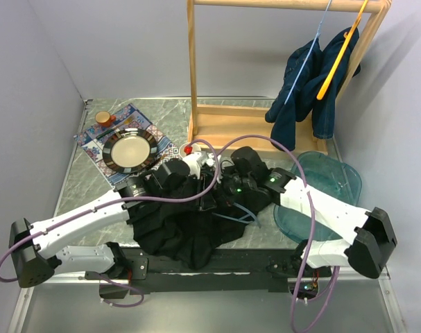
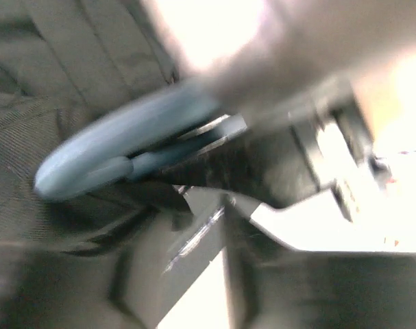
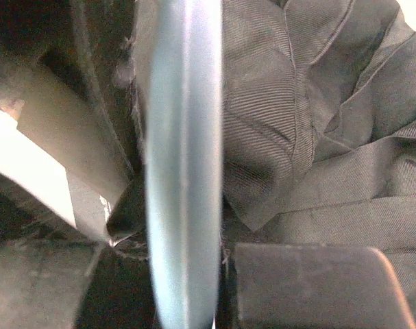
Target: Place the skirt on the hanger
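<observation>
**Hanger braced over the skirt while both arms met at the counter's near centre**

In the overhead view, the black skirt (image 1: 182, 232) lay crumpled on the counter (image 1: 85, 187) at about six o'clock, not yet on anything. Both arms reached inward over it. The pale blue hanger (image 3: 184, 171) ran straight through the right wrist view, with pleated skirt cloth just behind it at three o'clock. The right pincer (image 3: 184, 247) was clamped on the hanger's bar, one finger on either side. We judged this grip served to keep the hanger steady so that the other arm could work cloth onto it.

The left pincer (image 1: 207, 179) sat close beside the right one. Its own view was heavily blurred and showed a rounded hanger end and what looked like a metal clip against the fabric. Its fingers were slightly apart, but we could not tell whether they gripped cloth.

The wooden rack (image 1: 196, 69) stood at twelve to one o'clock and carried denim garments (image 1: 307, 90). We took it for the likely destination. A plate (image 1: 129, 149) at ten o'clock and a clear blue basin (image 1: 335, 180) at three o'clock lay well apart from the work. We judged the task to be early, at the clipping stage.
</observation>
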Available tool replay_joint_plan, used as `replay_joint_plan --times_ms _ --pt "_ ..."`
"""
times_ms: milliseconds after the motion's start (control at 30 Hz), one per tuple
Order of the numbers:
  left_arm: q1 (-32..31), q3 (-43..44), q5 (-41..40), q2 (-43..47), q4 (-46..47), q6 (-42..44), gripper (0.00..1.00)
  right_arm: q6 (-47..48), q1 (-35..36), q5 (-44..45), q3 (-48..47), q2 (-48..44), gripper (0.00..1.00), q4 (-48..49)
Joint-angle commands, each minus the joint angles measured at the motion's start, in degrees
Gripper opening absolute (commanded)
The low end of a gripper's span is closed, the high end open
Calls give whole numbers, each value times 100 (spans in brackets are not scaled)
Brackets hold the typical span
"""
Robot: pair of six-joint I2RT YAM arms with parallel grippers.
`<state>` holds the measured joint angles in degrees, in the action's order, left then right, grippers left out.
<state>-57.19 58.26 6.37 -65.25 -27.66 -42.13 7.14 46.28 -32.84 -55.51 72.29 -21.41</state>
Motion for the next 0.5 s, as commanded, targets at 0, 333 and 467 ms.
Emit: replay_joint_plan --times_ms 0,333,467 --pt "-100 168 268 223 -222 407 52 147 -181 -785 259 -443 0 962" --pt "-82 1793 50 566 -2365 1908 82 323 -260 -1242 681 -479 0 1666" --pt "-82 1699 -557 1049 -2657 3311 98 411 -295 -1260 673 -497 0 1649"
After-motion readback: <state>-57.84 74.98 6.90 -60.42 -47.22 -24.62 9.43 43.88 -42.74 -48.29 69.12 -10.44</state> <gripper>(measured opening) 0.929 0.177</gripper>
